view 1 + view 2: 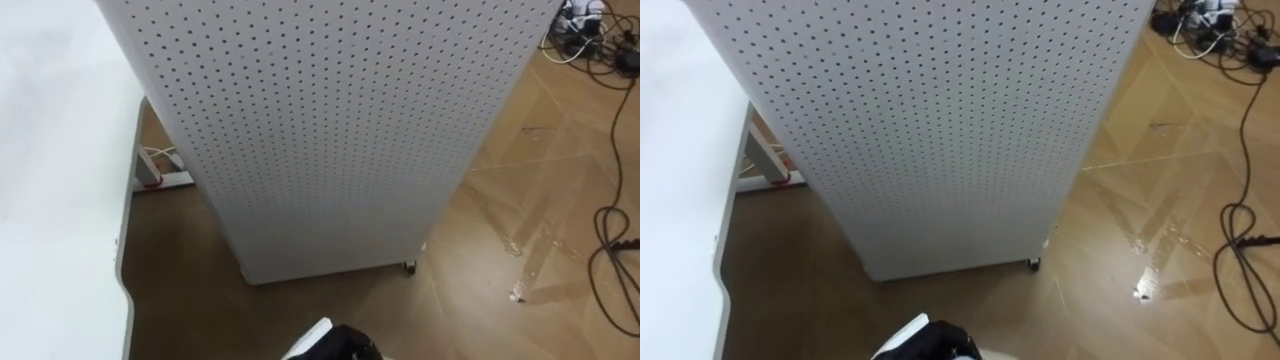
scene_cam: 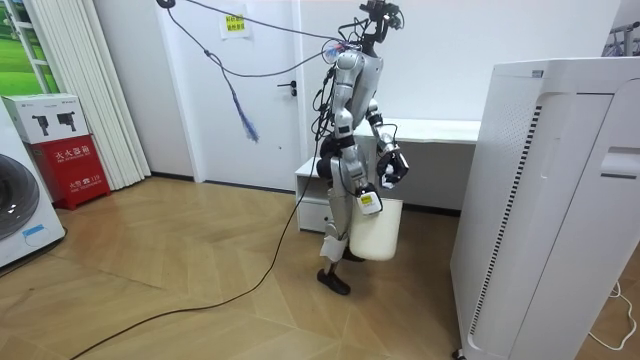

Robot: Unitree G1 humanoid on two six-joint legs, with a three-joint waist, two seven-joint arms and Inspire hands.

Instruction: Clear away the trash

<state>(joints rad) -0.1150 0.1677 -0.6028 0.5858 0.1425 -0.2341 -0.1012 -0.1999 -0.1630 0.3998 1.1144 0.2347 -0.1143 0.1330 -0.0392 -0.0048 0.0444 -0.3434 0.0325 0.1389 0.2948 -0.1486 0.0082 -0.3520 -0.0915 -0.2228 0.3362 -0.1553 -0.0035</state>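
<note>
- Right hand (image 2: 364,199) is at the rim of the white bin (image 2: 376,232) by the robot's knee. It's grasping it.
- Left hand (image 2: 393,170) is raised just above the bin. We can't tell how open its fingers are.
- Wall sign (image 2: 235,22) and red box (image 2: 75,170) have print, but it's too small to read.
- Eye views give us the perforated cabinet (image 1: 330,130), the desk (image 1: 50,150) and cables (image 1: 585,22) up close.

**Camera layout.** The 2 eye views look steeply down from the robot's head, close above a white perforated cabinet (image 1: 330,130). A white table (image 1: 55,180) runs along their left edge and wood floor (image 1: 520,220) lies at right; both share this scene, slightly offset. The room view stands well off, roughly level, taking in the whole robot between the same cabinet and table.
</note>
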